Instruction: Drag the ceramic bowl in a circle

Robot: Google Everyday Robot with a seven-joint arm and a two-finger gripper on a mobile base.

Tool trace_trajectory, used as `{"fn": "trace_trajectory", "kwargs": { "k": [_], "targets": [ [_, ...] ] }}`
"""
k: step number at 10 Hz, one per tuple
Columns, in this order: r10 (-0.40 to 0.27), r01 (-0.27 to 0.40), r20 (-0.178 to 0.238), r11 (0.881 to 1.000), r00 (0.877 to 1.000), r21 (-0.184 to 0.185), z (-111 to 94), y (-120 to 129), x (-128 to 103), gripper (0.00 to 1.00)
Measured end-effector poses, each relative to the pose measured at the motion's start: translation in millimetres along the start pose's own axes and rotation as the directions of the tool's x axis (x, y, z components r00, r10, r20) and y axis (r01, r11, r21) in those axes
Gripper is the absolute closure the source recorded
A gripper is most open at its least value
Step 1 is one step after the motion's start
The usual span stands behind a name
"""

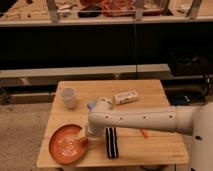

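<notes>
Setting: dim workroom, cluttered shelf across the back, dark bays under it. In front stands a light wooden surface (150,152).

Ceramic bowl (67,145): orange-red, shallow, pale line pattern inside. It sits flat at the front-left corner of the surface, close to the front edge.

Gripper (90,133): at the bowl's right rim, pointing down, on the end of the white arm that reaches in from the right. It is open, jaws spread wide. Cannot tell whether it touches the rim; the wrist covers the contact point.

Near by: a dark striped flat object (112,142) just right of the gripper. A small orange item (145,134) lies beyond it. A white cup (68,96) is at the back left, well apart from the bowl. A white bottle (125,97) lies on its side mid-back.

Progress (judgement): the reach to the bowl looks done. Nothing shows any part of the circle traced, so I count the whole drag as left: make contact at the rim, then sweep round, keeping clear of the striped object.
</notes>
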Motion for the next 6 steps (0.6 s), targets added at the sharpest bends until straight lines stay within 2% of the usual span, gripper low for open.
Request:
{"fn": "trace_trajectory", "kwargs": {
  "k": [6],
  "targets": [
    [-0.025, 0.026, 0.017, 0.999, 1.0, -0.02, 7.2, -3.3, -7.9, 0.2]
  ]
}}
